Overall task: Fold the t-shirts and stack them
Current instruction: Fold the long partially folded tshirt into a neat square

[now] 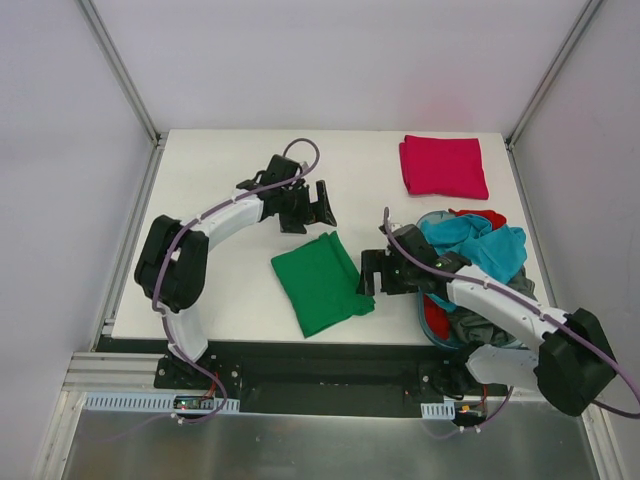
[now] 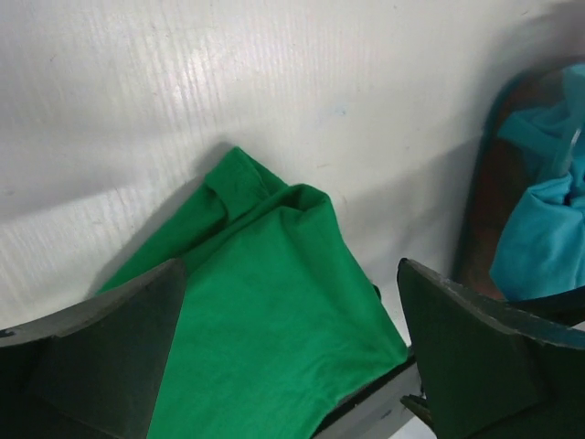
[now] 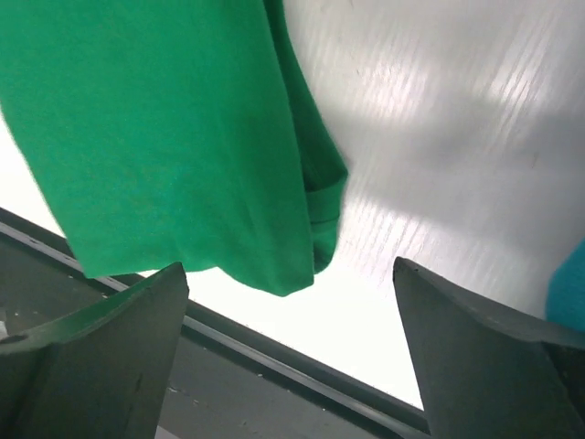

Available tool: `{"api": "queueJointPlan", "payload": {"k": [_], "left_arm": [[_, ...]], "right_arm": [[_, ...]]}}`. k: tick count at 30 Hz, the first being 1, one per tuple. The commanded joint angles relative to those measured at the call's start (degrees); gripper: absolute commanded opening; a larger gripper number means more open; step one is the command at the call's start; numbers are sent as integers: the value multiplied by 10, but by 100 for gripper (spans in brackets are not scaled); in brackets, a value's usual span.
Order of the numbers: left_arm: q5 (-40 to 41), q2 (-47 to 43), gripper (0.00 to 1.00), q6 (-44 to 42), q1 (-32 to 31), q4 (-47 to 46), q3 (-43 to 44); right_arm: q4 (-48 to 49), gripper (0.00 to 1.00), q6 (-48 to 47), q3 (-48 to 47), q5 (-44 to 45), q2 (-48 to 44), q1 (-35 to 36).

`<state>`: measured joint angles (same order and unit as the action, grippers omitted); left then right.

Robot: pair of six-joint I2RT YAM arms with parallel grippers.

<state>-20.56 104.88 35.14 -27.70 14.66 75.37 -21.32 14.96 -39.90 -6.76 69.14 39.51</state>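
A bright green t-shirt (image 1: 320, 283) lies folded near the table's front edge; it also shows in the left wrist view (image 2: 265, 311) and the right wrist view (image 3: 164, 128). A crimson-pink t-shirt (image 1: 442, 166) lies folded at the back right. Teal (image 1: 478, 243), red (image 1: 485, 216) and dark grey (image 1: 482, 327) t-shirts are heaped in a round blue tub (image 1: 430, 322). My left gripper (image 1: 321, 204) is open and empty just behind the green shirt. My right gripper (image 1: 369, 272) is open and empty at the green shirt's right edge.
The tub stands at the front right, under my right arm. The table's front edge (image 1: 300, 343) runs just below the green shirt, with a dark metal rail (image 3: 274, 366) beyond it. White walls enclose the table on three sides.
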Motion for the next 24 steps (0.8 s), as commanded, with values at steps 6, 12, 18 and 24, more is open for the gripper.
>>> {"api": "queueJointPlan", "payload": {"k": [6, 12, 18, 24], "left_arm": [[4, -193, 99, -24, -1, -12, -110], [-13, -200, 99, -9, -2, -38, -195], [36, -152, 99, 11, -2, -38, -231], [74, -157, 99, 82, -2, -38, -308]], "right_arm": [[109, 96, -22, -11, -181, -72, 2], [163, 96, 12, -39, -203, 28, 24], [150, 96, 2, -64, -144, 144, 14], [135, 96, -24, -113, -118, 226, -10]]}}
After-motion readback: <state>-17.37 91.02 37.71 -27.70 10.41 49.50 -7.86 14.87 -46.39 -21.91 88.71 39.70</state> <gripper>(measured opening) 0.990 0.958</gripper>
